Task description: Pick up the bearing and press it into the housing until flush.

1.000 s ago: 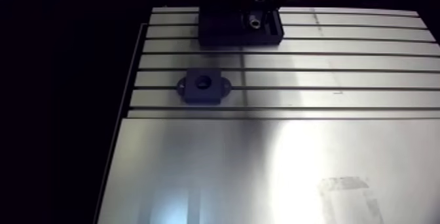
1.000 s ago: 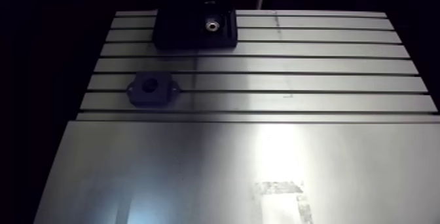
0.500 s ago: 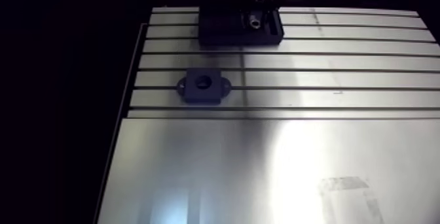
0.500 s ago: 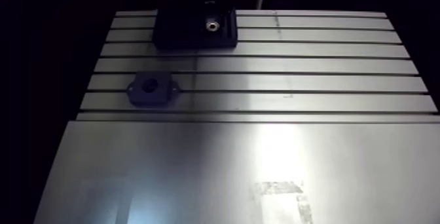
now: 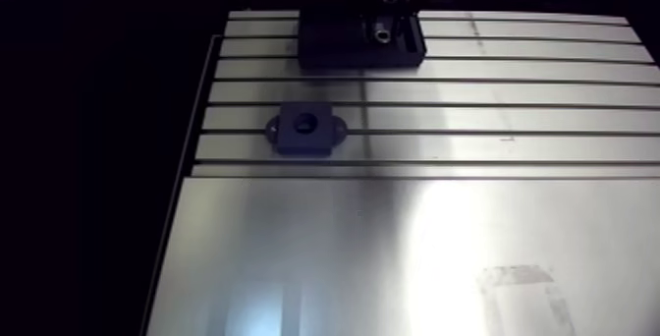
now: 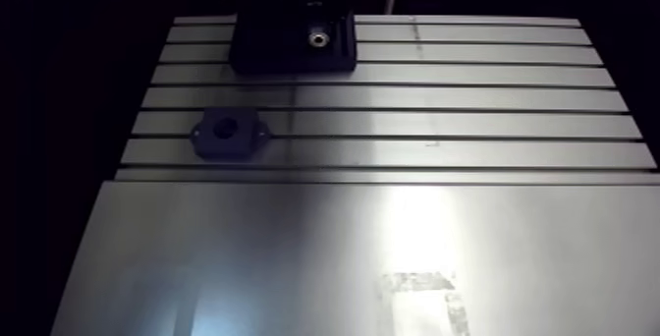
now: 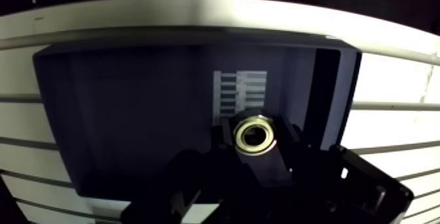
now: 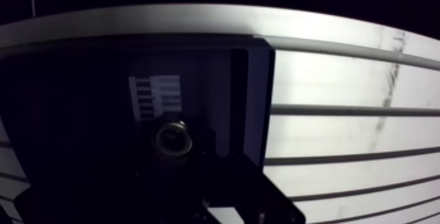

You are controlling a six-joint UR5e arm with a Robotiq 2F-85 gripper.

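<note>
Nearest, on the slotted aluminium counter, sits the black block-shaped housing with a round bore. Farther back lies a dark rectangular tray. Over its floor, the black two-fingered end effector is clamped on the small silver ring bearing, well apart from the housing.
</note>
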